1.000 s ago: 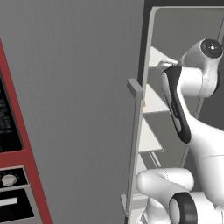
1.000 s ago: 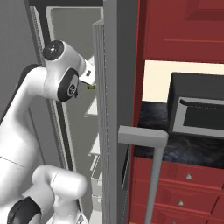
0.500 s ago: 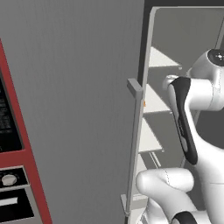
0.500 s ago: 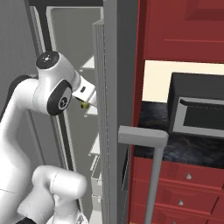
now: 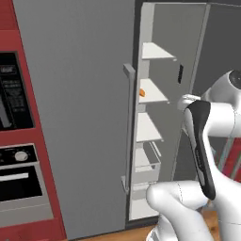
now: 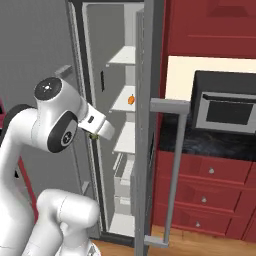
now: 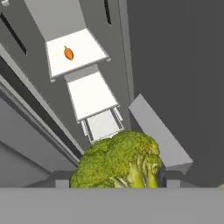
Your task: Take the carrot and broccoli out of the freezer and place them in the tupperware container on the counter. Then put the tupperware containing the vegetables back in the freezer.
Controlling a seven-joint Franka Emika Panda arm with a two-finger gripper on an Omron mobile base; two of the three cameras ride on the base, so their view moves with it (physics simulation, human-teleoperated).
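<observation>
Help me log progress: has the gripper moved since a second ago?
Yes. In the right base view the gripper, shut on the broccoli, has come lower and back out of the freezer, away from the carrot on its shelf.

The freezer point(image 6: 95, 75) compartment stands open at the middle of the right base view, so its white shelves can be reached from the front. Its open door point(image 6: 145, 125) and long bar handle point(image 6: 172, 170) wall off the right side, between the shelves and the counter point(image 6: 210, 142).
</observation>
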